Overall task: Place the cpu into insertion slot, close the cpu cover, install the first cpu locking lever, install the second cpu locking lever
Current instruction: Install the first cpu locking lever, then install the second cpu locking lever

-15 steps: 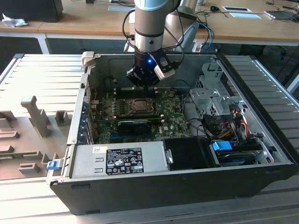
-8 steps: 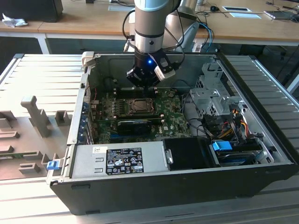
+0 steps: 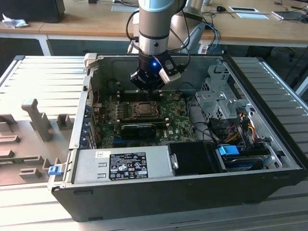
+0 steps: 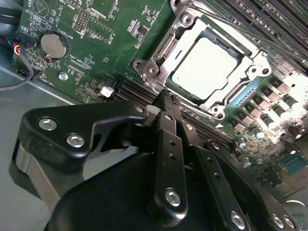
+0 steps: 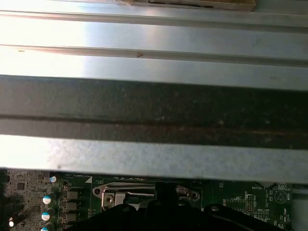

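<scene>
- Wooden desks run along the back of the room in the exterior view, and up front an open black computer case point(image 3: 269, 144) lies on a ribbed grey metal surface point(image 3: 43, 77).
- Over the case comes the silver-and-blue robot arm point(image 3: 156, 24), straight down, with its black gripper point(image 3: 147, 86) hovering just above the far edge of the green motherboard point(image 3: 178, 118).
- From that view the socket point(image 3: 143, 110) is a small dark square in the middle of the board, just in front of the gripper; a grey power supply box point(image 3: 122, 163) sits along the near wall and a blue-tabbed drive bay point(image 3: 231, 151) towards the exterior view's right.
- Switch to the second wrist view and the detail arrives: the small square cpu with its pale silvery top point(image 4: 204, 67) is seated in the socket, and the thin square metal cpu cover point(image 4: 240, 72) lies flat around it, framing the chip.
- Same view: the gripper point(image 4: 166, 96) has its black jaws pressed together with nothing between them, tips right beside the socket's near corner.
- A round silver coin battery point(image 4: 53, 44) sits off to one side of the board.
- In the first wrist view, the grey case wall point(image 5: 154, 101) looms large, with a strip of the motherboard point(image 5: 240, 202) peeking beneath.
</scene>
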`<state>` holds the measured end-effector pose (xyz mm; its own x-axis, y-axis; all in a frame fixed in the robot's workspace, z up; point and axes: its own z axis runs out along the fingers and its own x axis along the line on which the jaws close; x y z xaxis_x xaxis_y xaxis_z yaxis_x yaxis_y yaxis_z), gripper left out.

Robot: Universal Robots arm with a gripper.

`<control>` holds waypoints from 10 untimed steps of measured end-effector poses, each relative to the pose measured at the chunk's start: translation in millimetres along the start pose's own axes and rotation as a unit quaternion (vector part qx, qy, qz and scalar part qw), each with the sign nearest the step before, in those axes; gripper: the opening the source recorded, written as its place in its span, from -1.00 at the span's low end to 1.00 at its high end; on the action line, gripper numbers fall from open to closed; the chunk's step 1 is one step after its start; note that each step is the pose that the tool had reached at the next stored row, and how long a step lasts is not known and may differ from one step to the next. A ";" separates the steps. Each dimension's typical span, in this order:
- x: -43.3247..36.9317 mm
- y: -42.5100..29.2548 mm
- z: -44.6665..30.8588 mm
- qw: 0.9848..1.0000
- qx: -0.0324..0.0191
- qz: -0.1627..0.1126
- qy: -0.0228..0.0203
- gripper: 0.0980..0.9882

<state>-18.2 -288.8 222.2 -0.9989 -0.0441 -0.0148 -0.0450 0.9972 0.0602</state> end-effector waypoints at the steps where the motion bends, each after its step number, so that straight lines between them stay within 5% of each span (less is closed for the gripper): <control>1: 0.0 -0.3 0.0 1.000 0.000 0.000 0.000 -0.98; 10: 0.4 -8.6 -0.5 1.000 0.000 0.000 0.000 -0.98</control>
<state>-18.2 -297.5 222.2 -0.9989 -0.0442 -0.0148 -0.0450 0.9972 0.0601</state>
